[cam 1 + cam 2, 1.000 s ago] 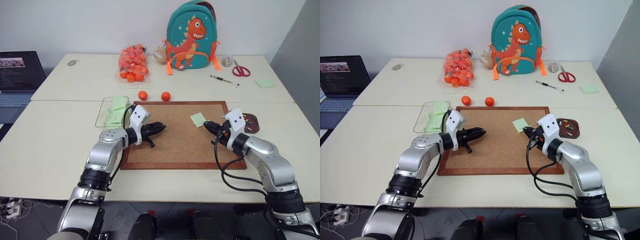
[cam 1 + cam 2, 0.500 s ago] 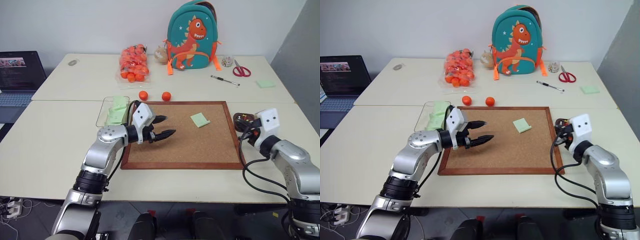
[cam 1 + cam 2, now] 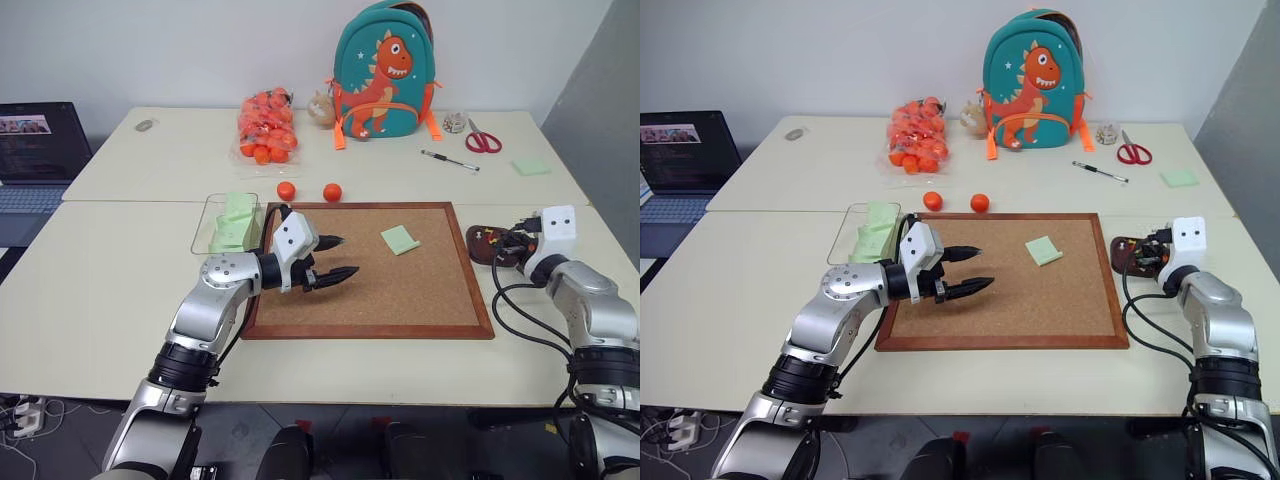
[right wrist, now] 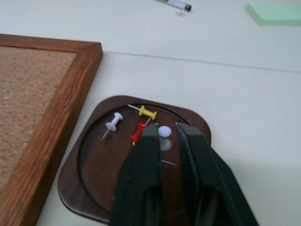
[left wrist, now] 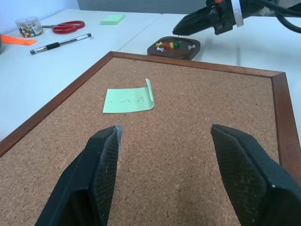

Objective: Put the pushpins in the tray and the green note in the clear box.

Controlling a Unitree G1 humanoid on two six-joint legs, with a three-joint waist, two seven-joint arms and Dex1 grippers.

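Pale counter point(image 3: 120, 290), two slabs butted along a seam, as I see it from the head camera.

At frame centre lies the framed corkboard point(image 3: 440, 300); just off its upper left corner sits the clear box point(image 3: 200, 235), and just off its right edge the dark tray point(image 3: 480, 243). Two loose oranges point(image 3: 286, 190) rest just above the board's top edge. Along the upper part of the frame I see a bag of oranges point(image 3: 264, 125), a teal dinosaur backpack point(image 3: 383, 70), a pen point(image 3: 448, 160), red scissors point(image 3: 483, 140), a small pin jar point(image 3: 454, 122) and, at upper right, a green sticky pad point(image 3: 530, 167). A laptop point(image 3: 35, 150) shows at the far left edge.
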